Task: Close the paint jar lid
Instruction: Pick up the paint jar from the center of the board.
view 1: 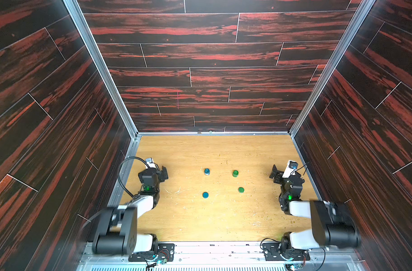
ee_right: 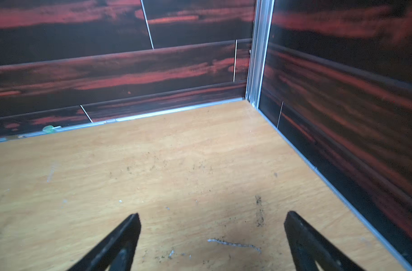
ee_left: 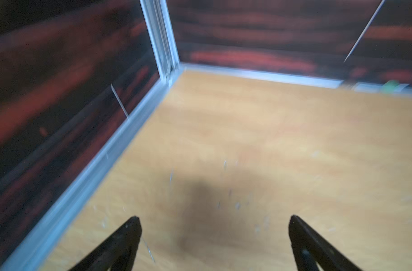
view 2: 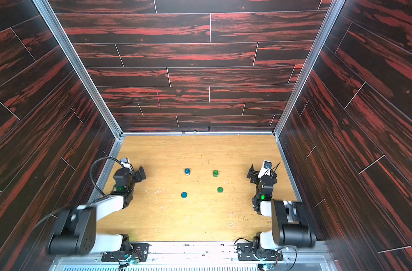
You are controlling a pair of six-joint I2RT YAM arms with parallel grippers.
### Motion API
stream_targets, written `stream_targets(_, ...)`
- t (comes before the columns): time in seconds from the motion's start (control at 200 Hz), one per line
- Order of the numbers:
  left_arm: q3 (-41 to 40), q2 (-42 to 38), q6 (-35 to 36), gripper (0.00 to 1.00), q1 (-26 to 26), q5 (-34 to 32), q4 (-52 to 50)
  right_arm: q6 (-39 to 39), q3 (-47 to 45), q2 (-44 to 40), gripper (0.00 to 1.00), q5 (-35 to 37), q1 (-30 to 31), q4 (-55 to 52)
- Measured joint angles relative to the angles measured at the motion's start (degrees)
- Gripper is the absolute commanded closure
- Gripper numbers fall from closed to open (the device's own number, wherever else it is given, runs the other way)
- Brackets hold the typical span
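My left gripper (view 1: pixel 164 173) hangs near the left edge of the table (view 1: pixel 200 220). My right gripper (view 1: pixel 274 174) hangs near the right edge, at about the same depth. Each one is spread wide with nothing held. In the left wrist view my two black fingers (ee_left: pixel 127 234) frame only bare wood, though that picture is blurred. In the right wrist view the fingers (ee_right: pixel 125 234) frame scuffed, speckled wood and a corner of the dark red walls (ee_right: pixel 341 70).

The work sits in the middle of the table, between my two grippers and well apart from both. Both top views show four small round things laid out roughly in a square. On the far side stand the blue jar (view 1: pixel 207 171) and, to its right, the green jar (view 1: pixel 235 173). Both are upright and look open on top, though they are too small for me to be sure. Nearer to me lie the two lids. The blue lid (view 1: pixel 205 195) is in front of the blue jar. The green lid (view 1: pixel 241 189) is in front of the green jar and slightly further right. Each lid lies flat on the wood, apart from its jar. The blue pair is closer to my left gripper and the green pair to my right, and the jars are roughly level with both grippers.
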Motion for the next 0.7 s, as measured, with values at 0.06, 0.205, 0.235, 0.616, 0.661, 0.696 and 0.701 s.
stream_targets(0.06, 1.29, -5.73, -0.72, 0.0, 0.04, 1.53, -2.91, -0.37, 2.78, -3.96, 0.02, 0.33, 1.05, -5.75)
stream_targets(0.205, 1.99, -18.08, -4.66, 0.0, 0.09, 7.65, -8.74, -0.35, 10.73, -11.76, 0.02, -0.68, 4.7, -21.16)
stream_targets(0.235, 1.99, -19.67, -5.55, 0.0, 0.09, 9.16, -9.86, -0.09, 12.57, -12.87, 0.02, -1.29, 5.68, -24.61)
stream_targets(0.616, -5.86, -25.49, -15.39, 0.0, -1.86, 30.21, -13.33, 2.16, 48.33, 2.91, 0.08, -6.45, 30.69, -66.25)
stream_targets(0.661, -6.75, -25.57, -15.39, 0.0, -3.17, 31.21, -13.31, 2.6, 51.98, 6.23, 0.08, -6.8, 33.09, -69.92)
stream_targets(0.696, -7.28, -25.79, -15.28, 0.0, -4.48, 31.63, -13.31, 3.04, 55.15, 9.14, 0.08, -7.02, 34.88, -73.13)
stream_targets(0.701, -7.37, -25.81, -15.26, 0.0, -4.76, 31.71, -13.35, 3.13, 55.45, 9.44, 0.08, -6.97, 35.04, -73.4)
